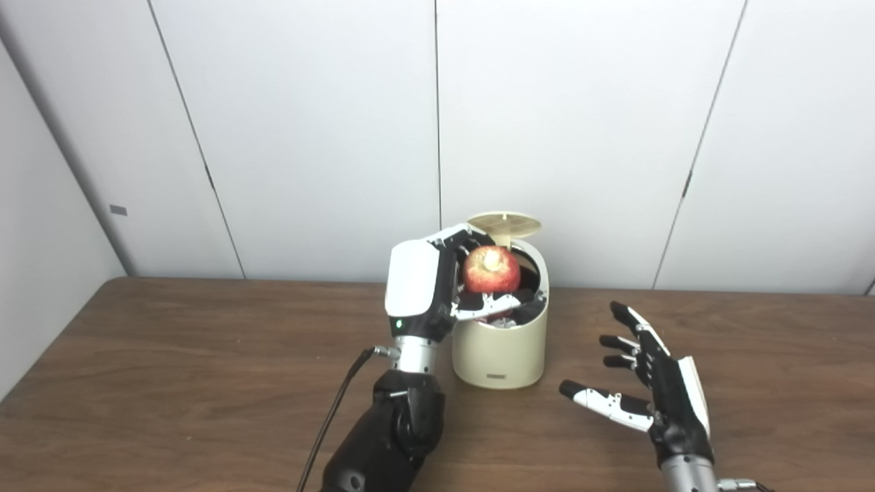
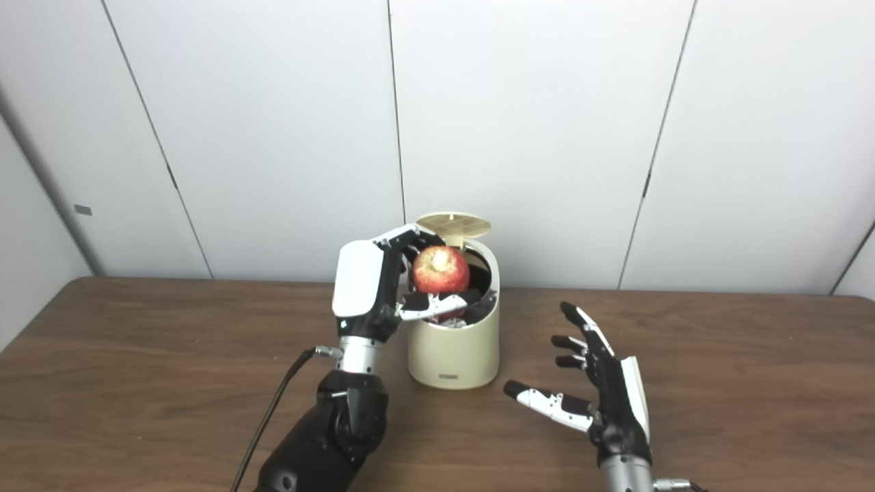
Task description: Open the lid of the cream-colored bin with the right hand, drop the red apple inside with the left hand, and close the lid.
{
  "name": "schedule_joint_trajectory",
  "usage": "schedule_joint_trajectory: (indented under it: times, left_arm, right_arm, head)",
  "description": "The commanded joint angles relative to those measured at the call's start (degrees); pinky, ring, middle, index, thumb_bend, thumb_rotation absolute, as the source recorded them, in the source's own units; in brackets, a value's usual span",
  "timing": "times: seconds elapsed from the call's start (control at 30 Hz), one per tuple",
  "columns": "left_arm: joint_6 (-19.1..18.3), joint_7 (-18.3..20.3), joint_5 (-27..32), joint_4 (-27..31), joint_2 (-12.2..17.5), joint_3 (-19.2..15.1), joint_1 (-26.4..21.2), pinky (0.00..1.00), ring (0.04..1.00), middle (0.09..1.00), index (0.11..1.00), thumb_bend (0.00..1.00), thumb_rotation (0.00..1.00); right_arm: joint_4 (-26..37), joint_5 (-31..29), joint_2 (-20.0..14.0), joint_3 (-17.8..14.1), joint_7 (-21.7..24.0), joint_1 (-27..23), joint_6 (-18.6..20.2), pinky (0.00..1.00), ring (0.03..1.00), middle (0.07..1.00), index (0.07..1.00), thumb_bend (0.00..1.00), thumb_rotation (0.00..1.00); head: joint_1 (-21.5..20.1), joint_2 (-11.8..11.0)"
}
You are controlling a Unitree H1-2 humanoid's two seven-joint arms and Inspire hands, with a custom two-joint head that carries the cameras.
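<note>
A cream-colored bin point(image 1: 500, 342) stands on a wooden desk point(image 1: 171, 383), its lid point(image 1: 504, 224) tipped up at the back. The left robot hand point(image 1: 437, 287) grasps a red apple point(image 1: 491, 269), holding it directly over the bin's open mouth, so the drop looks straight down. The right robot hand point(image 1: 649, 383) hovers released, fingers spread, near the bin's right side and in front of it, the farther hand from the lid.

Black-and-white fingers point(image 1: 618, 403), a white shell behind them on the left hand point(image 1: 424, 287), silver wrist below, black cable point(image 1: 335, 417) trailing.
</note>
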State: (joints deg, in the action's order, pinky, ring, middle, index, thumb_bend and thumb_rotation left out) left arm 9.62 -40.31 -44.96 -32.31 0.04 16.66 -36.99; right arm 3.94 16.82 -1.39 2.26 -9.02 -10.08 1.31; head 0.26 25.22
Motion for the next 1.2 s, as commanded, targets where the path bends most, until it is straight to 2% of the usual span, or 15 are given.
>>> schedule_joint_trajectory:
  times: [0.0,0.27,0.43,0.53,1.17]
  left_arm:
    - [-1.0,-0.2,-0.3,-0.6,-0.2,0.3,-1.9,0.31,0.431,0.474,0.505,0.50,0.00]
    - [-4.3,-1.5,-2.1,-1.3,0.1,1.3,-2.2,0.35,0.420,0.477,0.524,0.50,0.00]
    - [-5.4,-1.6,-2.8,-1.3,0.6,1.8,-2.3,0.42,0.544,0.485,0.507,0.52,0.00]
    - [-5.8,-1.2,-2.7,-0.9,0.8,1.9,-2.3,0.45,0.570,0.486,0.506,0.52,0.00]
    - [-5.2,-1.0,-2.7,0.2,1.7,2.5,-1.7,0.43,0.540,0.479,0.513,0.52,0.00]
  right_arm:
    - [2.1,0.2,0.5,0.1,-0.5,-1.4,-1.9,0.64,0.746,0.889,0.849,0.79,0.18]
    - [1.8,0.2,0.4,0.2,-0.3,-1.5,-2.4,0.64,0.743,0.892,0.851,0.81,0.20]
    - [1.7,0.2,0.5,0.3,-0.2,-1.5,-2.3,0.65,0.739,0.892,0.851,0.81,0.20]
    - [1.7,0.2,0.5,0.3,-0.2,-1.6,-2.2,0.64,0.737,0.891,0.853,0.81,0.21]
    - [2.1,1.1,0.5,0.9,-0.2,-1.8,-1.8,0.62,0.728,0.886,0.846,0.81,0.21]
  head:
    - [0.1,0.1]
    - [0.2,0.0]
    - [0.3,0.0]
    - [0.4,0.0]
    - [0.5,0.1]
